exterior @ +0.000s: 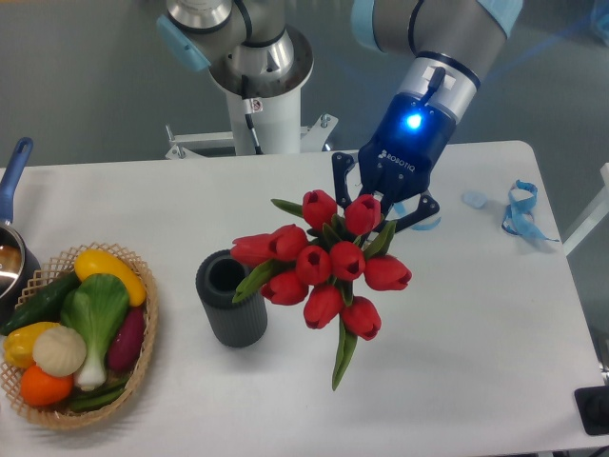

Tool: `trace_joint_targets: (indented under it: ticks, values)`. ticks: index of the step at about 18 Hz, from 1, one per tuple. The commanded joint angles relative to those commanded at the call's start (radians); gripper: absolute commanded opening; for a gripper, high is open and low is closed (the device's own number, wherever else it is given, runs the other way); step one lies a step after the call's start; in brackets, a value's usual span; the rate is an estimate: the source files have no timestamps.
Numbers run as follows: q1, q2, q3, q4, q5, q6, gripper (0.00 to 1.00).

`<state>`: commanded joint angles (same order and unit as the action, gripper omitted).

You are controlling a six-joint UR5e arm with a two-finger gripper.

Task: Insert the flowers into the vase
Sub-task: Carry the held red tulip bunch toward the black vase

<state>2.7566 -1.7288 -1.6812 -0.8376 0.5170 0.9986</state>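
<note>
The flowers (pixel 328 271), a bunch of red tulip buds with green leaves, hang in the middle of the view with their heads turned toward the camera and one long leaf pointing down. My gripper (pixel 385 208) is behind and above the bunch, shut on its stem end; the buds hide the fingertips. The vase (pixel 231 299), a dark grey ribbed cylinder, stands upright on the white table (pixel 457 324) just left of the bunch, and its round mouth shows nothing inside. The leftmost buds reach over the vase's right rim.
A wicker basket (pixel 143 367) of vegetables sits at the front left, and a pot with a blue handle (pixel 11 171) is at the left edge. Blue tape (pixel 520 209) lies at the back right. The arm's base (pixel 257 105) stands behind the table.
</note>
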Motion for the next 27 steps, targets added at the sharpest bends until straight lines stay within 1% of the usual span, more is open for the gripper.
trace_joint_targets:
  ticks: [2,4,13,17,20,22,24,27]
  values:
    - [-0.005,0.011,-0.031,0.005,0.008,0.006,0.09]
    - [-0.005,0.003,-0.015,0.017,0.008,0.002,0.09]
    - [-0.009,-0.003,-0.02,0.021,0.008,0.006,0.09]
    - [-0.023,-0.031,-0.018,0.044,-0.006,0.009,0.09]
    - [-0.028,-0.047,-0.021,0.061,-0.057,0.021,0.09]
    - [-0.028,-0.054,-0.035,0.064,-0.135,0.057,0.09]
    - [-0.028,-0.051,-0.067,0.064,-0.199,0.089,0.09]
    - [-0.025,-0.029,-0.12,0.066,-0.303,0.117,0.09]
